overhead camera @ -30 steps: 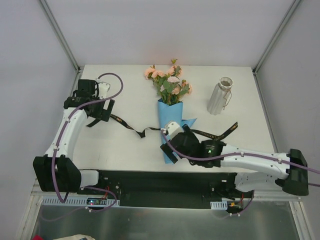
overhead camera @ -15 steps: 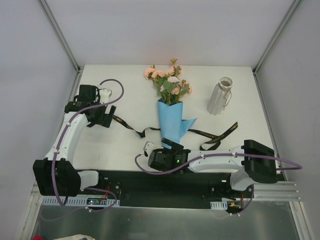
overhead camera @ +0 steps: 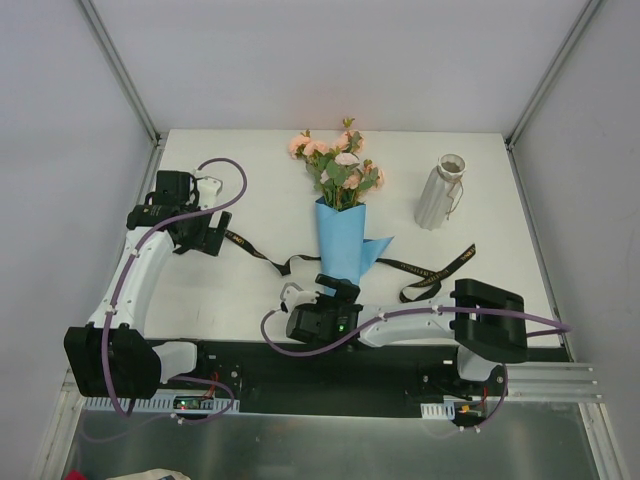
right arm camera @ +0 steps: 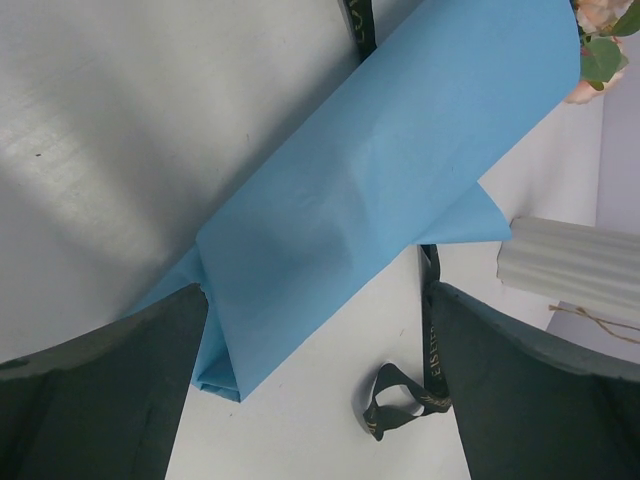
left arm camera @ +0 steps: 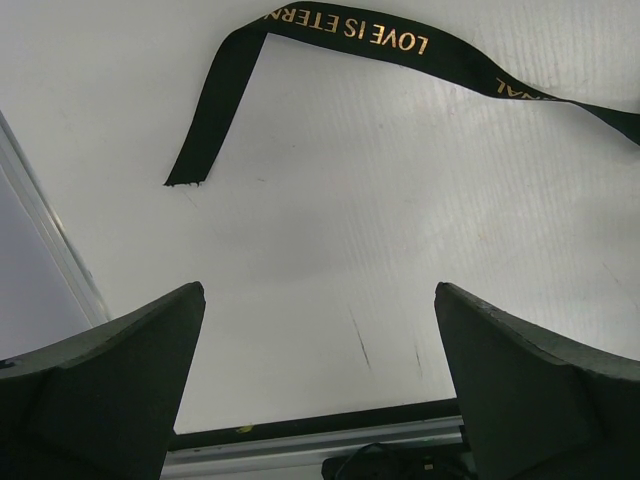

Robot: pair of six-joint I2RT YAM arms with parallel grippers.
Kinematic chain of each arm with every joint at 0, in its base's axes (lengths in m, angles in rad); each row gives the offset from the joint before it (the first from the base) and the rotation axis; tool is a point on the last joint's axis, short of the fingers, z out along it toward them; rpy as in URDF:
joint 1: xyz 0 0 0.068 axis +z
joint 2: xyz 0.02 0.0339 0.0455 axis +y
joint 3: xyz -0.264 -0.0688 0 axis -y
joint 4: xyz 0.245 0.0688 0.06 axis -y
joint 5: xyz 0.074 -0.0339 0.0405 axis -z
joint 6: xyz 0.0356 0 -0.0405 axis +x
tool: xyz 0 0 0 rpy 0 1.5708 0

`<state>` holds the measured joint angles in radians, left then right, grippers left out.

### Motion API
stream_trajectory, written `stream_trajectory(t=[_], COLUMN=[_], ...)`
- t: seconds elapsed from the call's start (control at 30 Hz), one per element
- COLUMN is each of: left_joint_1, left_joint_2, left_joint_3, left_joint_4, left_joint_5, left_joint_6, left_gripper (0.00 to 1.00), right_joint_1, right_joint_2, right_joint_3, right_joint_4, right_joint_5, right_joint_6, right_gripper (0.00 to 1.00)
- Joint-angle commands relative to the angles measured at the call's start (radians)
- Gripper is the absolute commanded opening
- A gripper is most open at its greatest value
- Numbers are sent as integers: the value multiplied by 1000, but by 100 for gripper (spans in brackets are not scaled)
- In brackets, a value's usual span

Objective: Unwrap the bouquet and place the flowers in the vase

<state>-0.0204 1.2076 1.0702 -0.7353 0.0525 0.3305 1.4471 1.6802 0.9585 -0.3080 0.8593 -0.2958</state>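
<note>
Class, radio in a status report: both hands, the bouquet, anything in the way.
Left hand open, empty, over table by ribbon end. Right hand open, empty, at foot of bouquet. Bouquet flat, blue paper on, ribbon untied. Vase standing clear.

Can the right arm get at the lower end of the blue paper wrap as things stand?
Probably yes. The right gripper is open and faces the lower end of the blue paper wrap, with no object over it. The black ribbon lies loose beside the wrap, not covering that end.

One bouquet [overhead camera: 340,235], one vase [overhead camera: 438,192], one black ribbon [overhead camera: 262,253], two arms, left [overhead camera: 135,270] and right [overhead camera: 420,320]
</note>
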Motion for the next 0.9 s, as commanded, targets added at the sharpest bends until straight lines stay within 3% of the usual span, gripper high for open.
stream_trajectory(t=[0.0,0.6,0.87], left_joint_1=[-9,-9,-9], left_joint_2=[-14,-13,-5], left_joint_3=[19,48,63], left_joint_4=[-16,-26,-24], left_joint_5=[26,40,44], left_joint_6=[18,12,2], left_gripper=[99,99,99], right_joint_1=[6,-1,-10], right_joint_2=[9,65,55], right_joint_3=[-10,-26,-17], right_joint_4=[32,-16,90], right_joint_5=[46,56,185], right_joint_6=[-17,37,-14], right_gripper=[96,96,97])
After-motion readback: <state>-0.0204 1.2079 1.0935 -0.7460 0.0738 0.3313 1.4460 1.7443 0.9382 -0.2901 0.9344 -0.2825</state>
